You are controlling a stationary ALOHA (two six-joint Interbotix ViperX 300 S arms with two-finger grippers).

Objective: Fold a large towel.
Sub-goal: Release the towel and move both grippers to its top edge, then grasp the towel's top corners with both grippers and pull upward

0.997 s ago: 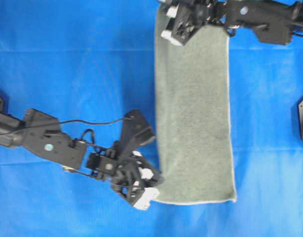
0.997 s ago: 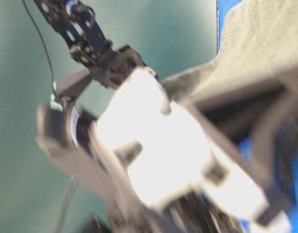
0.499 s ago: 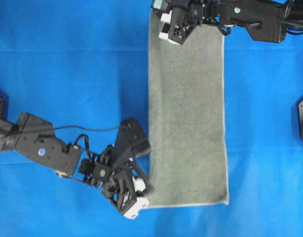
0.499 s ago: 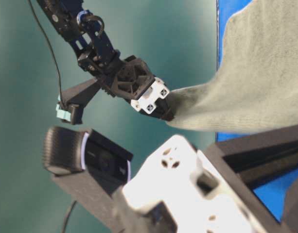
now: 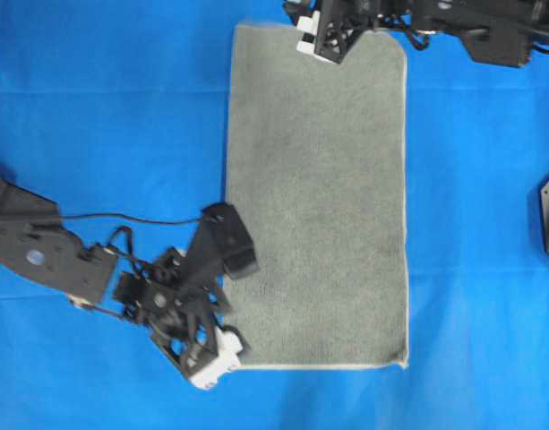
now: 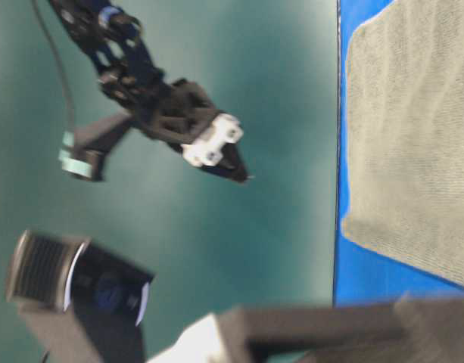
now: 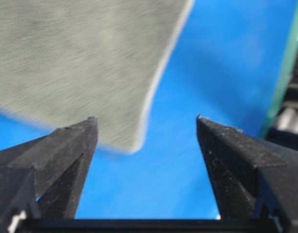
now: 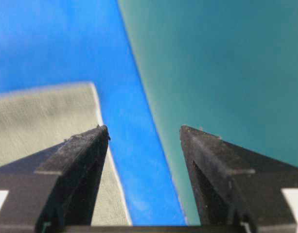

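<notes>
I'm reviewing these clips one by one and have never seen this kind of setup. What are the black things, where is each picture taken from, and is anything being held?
The black things are two robot arms, each ending in a two-fingered gripper. The top-down picture shows the whole scene: a grey-green towel lies flat on a blue sheet. The left gripper sits at the towel's lower left corner, the right gripper at its upper edge. The sideways picture is from a camera at table height; it shows the right gripper in the air beside the towel. The last two come from cameras on the wrists, looking out between the fingers. Both show the fingers spread apart with nothing between them, and the towel lying beyond. So nothing is held: both grippers are open.
</notes>
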